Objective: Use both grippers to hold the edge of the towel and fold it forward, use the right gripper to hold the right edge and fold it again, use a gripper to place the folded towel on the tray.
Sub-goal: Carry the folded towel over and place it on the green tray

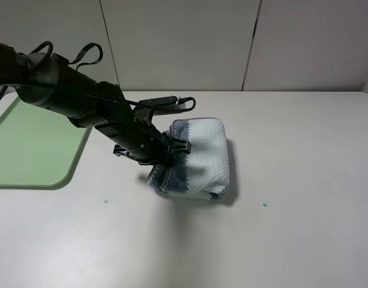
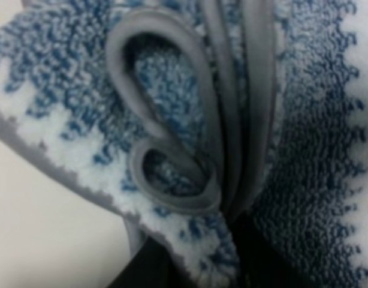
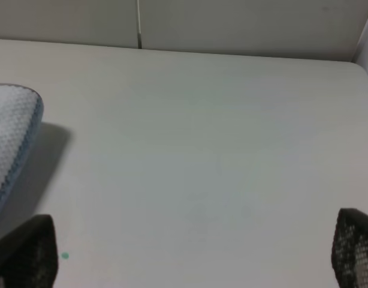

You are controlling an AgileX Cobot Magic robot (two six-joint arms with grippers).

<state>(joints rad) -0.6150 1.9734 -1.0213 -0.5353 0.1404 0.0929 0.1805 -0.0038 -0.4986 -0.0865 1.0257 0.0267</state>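
Note:
The folded blue-and-white towel [image 1: 199,159] lies at the middle of the white table [image 1: 304,180]. My left gripper [image 1: 172,150] reaches in from the left and is shut on the towel's left edge, which is bunched and raised a little. In the left wrist view the grey-hemmed folds of the towel [image 2: 172,120] fill the picture, pinched at my gripper [image 2: 196,267]. My right gripper [image 3: 190,264] is open and empty, its fingertips [image 3: 25,252] wide apart above bare table to the right of the towel [image 3: 13,132]. It is out of the exterior view.
The light green tray [image 1: 34,150] lies at the table's left edge, behind my left arm [image 1: 70,90]. Small green marks [image 1: 265,204] dot the table in front of the towel. A white panelled wall [image 1: 184,42] stands behind the table.

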